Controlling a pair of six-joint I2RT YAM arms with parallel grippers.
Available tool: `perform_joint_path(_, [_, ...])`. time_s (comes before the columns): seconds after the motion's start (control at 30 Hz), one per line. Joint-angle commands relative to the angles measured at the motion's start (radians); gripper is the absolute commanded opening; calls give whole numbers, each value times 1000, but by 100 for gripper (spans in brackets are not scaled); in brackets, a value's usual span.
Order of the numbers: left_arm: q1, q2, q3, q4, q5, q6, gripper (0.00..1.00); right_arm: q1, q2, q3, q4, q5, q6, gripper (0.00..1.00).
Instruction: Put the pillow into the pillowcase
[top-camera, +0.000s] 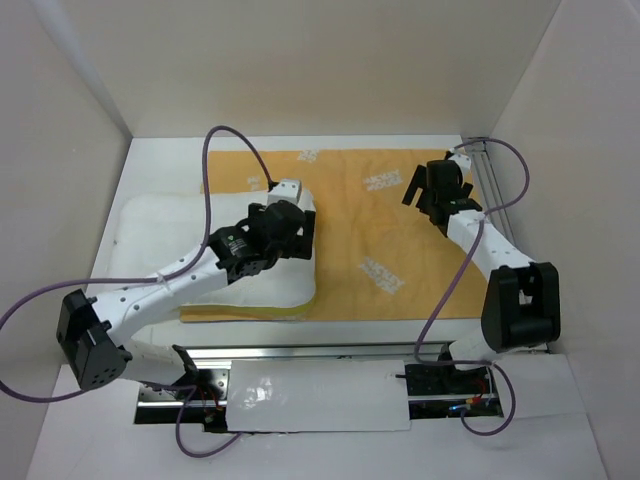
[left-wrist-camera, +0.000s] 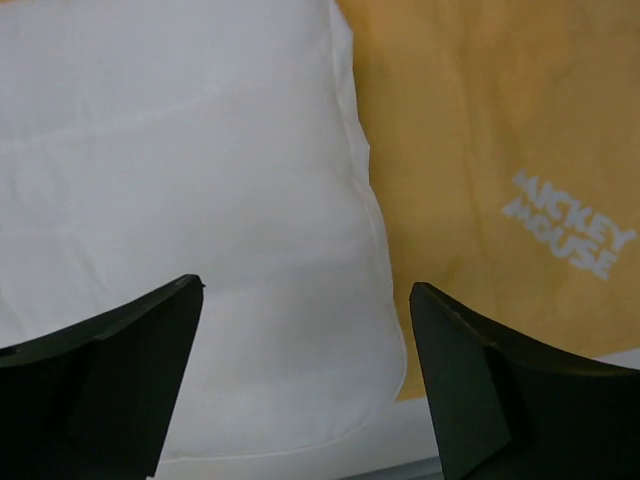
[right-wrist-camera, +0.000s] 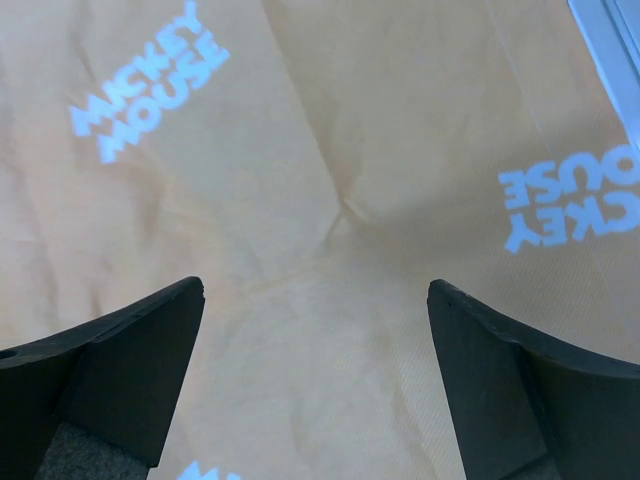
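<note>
Left gripper (left-wrist-camera: 305, 288) spread wide, nothing between the jaws, hanging just above the right end of the pillow (left-wrist-camera: 180, 150), no contact visible. Right gripper (right-wrist-camera: 315, 288) likewise spread wide and holding nothing, poised over bare cloth of the pillowcase (right-wrist-camera: 330, 180), apart from it. Pillow on the left half of the table (top-camera: 165, 165), white face up, its right end overlapping the left part of the pillowcase and lying on top of the cloth, not inside it. Thin yellow edge (top-camera: 290, 312) showing at the pillow's near right corner. Pillowcase spread flat, mustard-orange with pale "Mickey Mouse" logos (left-wrist-camera: 570, 235), reaching from under the pillow almost to the right side. In the left wrist view, the pillow's rounded edge just inside one finger, orange cloth directly beside it. Narrow strips of bare table along the far side and left of the pillow. Metal rail (top-camera: 495, 185) just past the pillowcase's right edge, close to the right gripper. Second rail (top-camera: 300, 352) along the near edge, just short of the cloth. Open room over the middle of the pillowcase, the two grippers well apart. White walls (top-camera: 300, 60) close on the left, far and right sides.
</note>
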Motion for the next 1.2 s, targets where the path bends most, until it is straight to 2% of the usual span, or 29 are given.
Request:
perform_joint_path(0.0, [-19, -38, 30, 24, 6, -21, 100, 5, -68, 13, -36, -44, -14, 100])
perform_joint_path(0.07, [-4, -76, 30, 24, 25, -11, 100, 14, -82, -6, -36, -77, -14, 100])
perform_joint_path(0.2, [109, -95, 10, -45, 68, -63, 100, 44, -91, -54, -25, -116, -14, 100])
perform_joint_path(0.23, [169, -95, -3, -62, 82, -76, 100, 45, -91, -54, -25, -117, -14, 100])
perform_joint_path(0.33, [246, -63, -66, -53, 168, -48, 100, 66, -80, -75, -14, -129, -23, 100])
perform_joint_path(0.4, [255, -28, -120, 26, 260, 2, 100, 84, -70, -76, -5, -129, -23, 100])
perform_joint_path(0.67, [255, 103, -241, 232, 380, 62, 100, 132, -39, -66, -5, -115, -32, 100])
perform_joint_path(0.87, [246, 313, -250, 223, 382, 7, 100, 153, -28, -77, 15, -104, -32, 100])
perform_joint_path(0.9, [246, 344, -250, 235, 394, 7, 97, 163, -28, -77, 15, -104, -32, 100])
perform_joint_path(0.93, [246, 400, -250, 235, 394, -8, 90, 163, -28, -77, 15, -104, -41, 100])
perform_joint_path(0.97, [246, 427, -250, 252, 394, -8, 45, 163, -39, -77, 15, -104, -41, 100])
perform_joint_path(1.03, [246, 468, -250, 261, 408, -33, 0, 172, -53, -86, 6, -83, -54, 100])
perform_joint_path(1.13, [246, 470, -227, 232, 339, -42, 0, 182, -79, -86, -4, -83, -77, 100])
perform_joint_path(1.17, [234, 412, -227, 218, 314, -42, 0, 183, -89, -86, -4, -83, -77, 100])
